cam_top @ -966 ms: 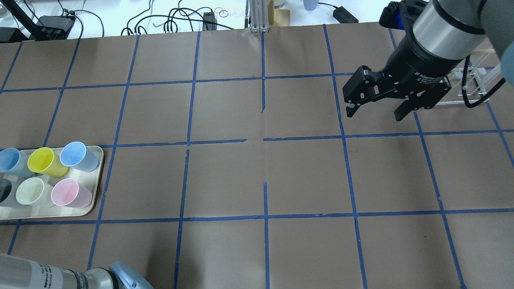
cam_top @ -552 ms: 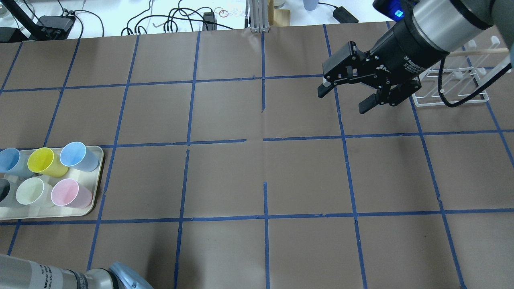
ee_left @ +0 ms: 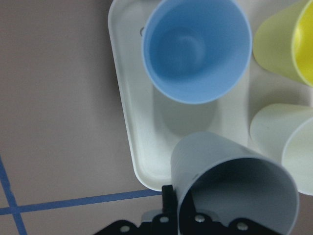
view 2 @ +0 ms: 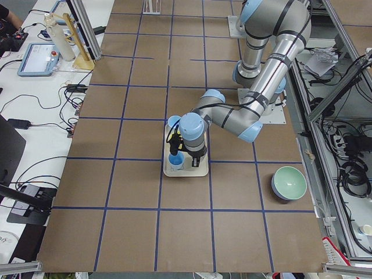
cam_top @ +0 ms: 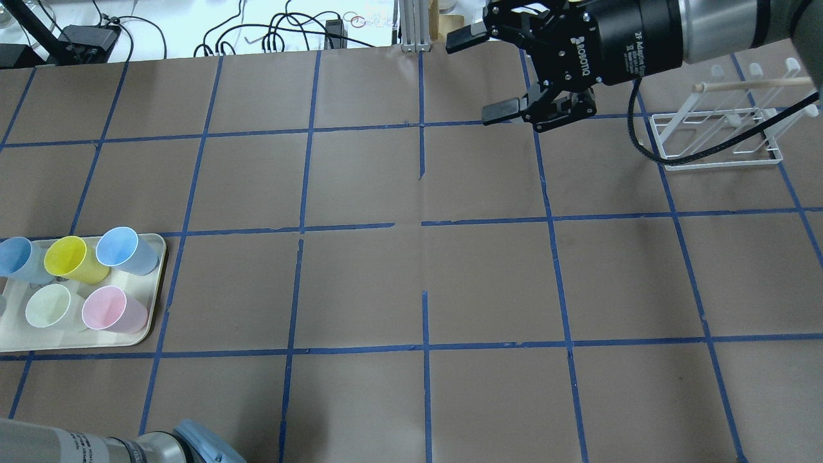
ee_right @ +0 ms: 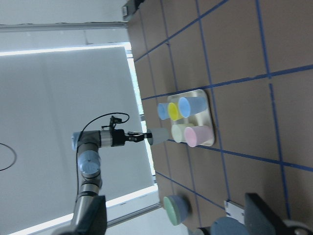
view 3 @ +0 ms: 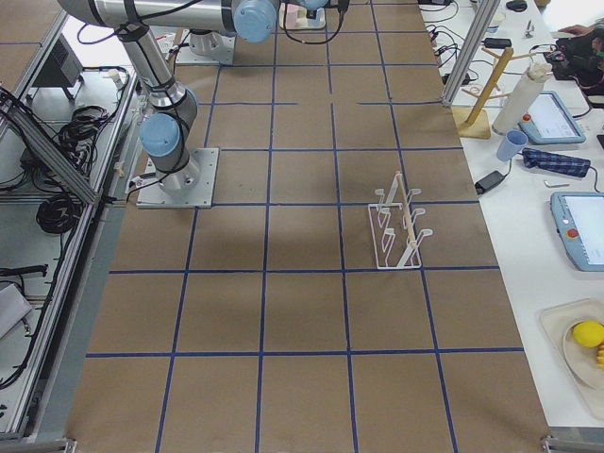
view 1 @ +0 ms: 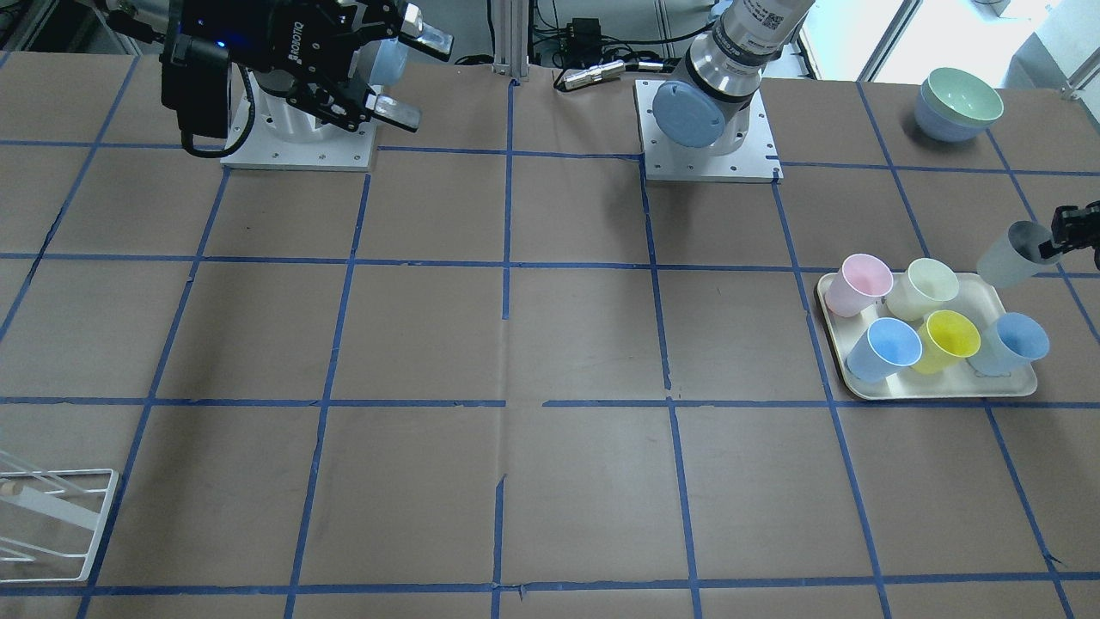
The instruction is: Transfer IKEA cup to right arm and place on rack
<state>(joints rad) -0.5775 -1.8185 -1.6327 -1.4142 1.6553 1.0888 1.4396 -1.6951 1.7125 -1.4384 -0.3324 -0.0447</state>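
Note:
The IKEA cup (view 1: 1012, 255) is a pale grey tumbler, tilted and held clear above the cream tray's (view 1: 937, 391) right end. My left gripper (view 1: 1055, 244) is shut on its rim. The left wrist view shows the grey cup (ee_left: 230, 188) close up over the tray (ee_left: 132, 122), with the gripper (ee_left: 178, 210) pinching its wall. My right gripper (cam_top: 479, 77) is open and empty, turned sideways high over the far table, left of the white wire rack (cam_top: 714, 135). It also shows in the front view (view 1: 417, 76). The rack (view 3: 396, 226) stands empty.
On the tray stand two light blue cups (cam_top: 119, 247), a yellow cup (cam_top: 67, 257), a pale green cup (cam_top: 48, 305) and a pink cup (cam_top: 106, 308). Stacked bowls (view 1: 958, 103) sit near the left arm's base. Cables and gear lie beyond the far table edge.
The grey cup has left its spot on the tray, lifted by my left gripper. My right gripper has swung left and farther away from over the rack, turning sideways, still open.

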